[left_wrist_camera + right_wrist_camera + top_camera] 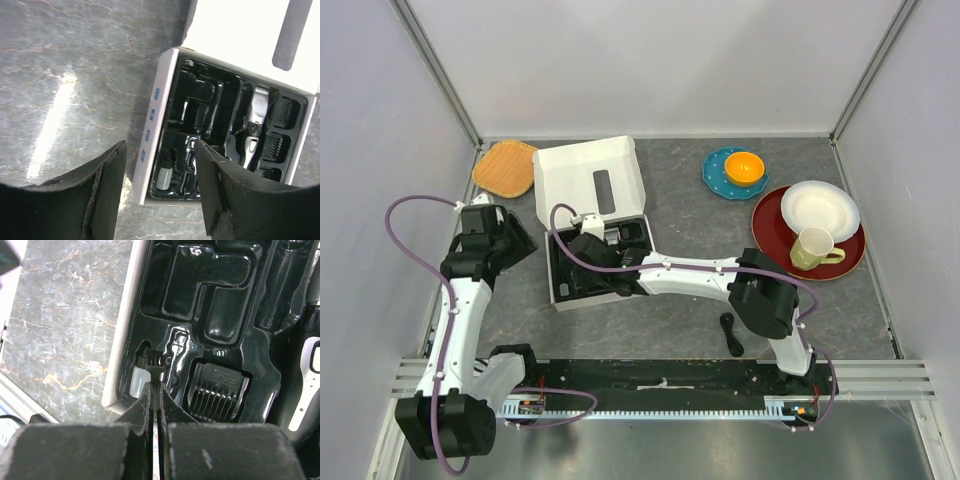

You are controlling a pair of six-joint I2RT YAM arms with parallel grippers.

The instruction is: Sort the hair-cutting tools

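My right gripper (155, 385) is shut on the thin black brush (154, 359), holding it bristles down over the near left corner of the black moulded tray (210, 285). A comb guard (217, 392) lies in a pocket just right of the brush, and the black-and-silver clipper (306, 385) lies further right. In the left wrist view my left gripper (159, 145) is open and empty, left of the white box (154, 125). That view shows the clipper (255, 125) and comb guards (282, 112) seated in the tray. A black spoon-like utensil lies on the table.
The box's open lid (588, 175) stands behind the tray. A small white bottle (165, 172) sits in the tray's near corner. An orange woven mat (506, 167) is at the back left. A blue plate with an orange bowl (744, 168), and a red plate (772, 235) with a white bowl and a cup, are on the right.
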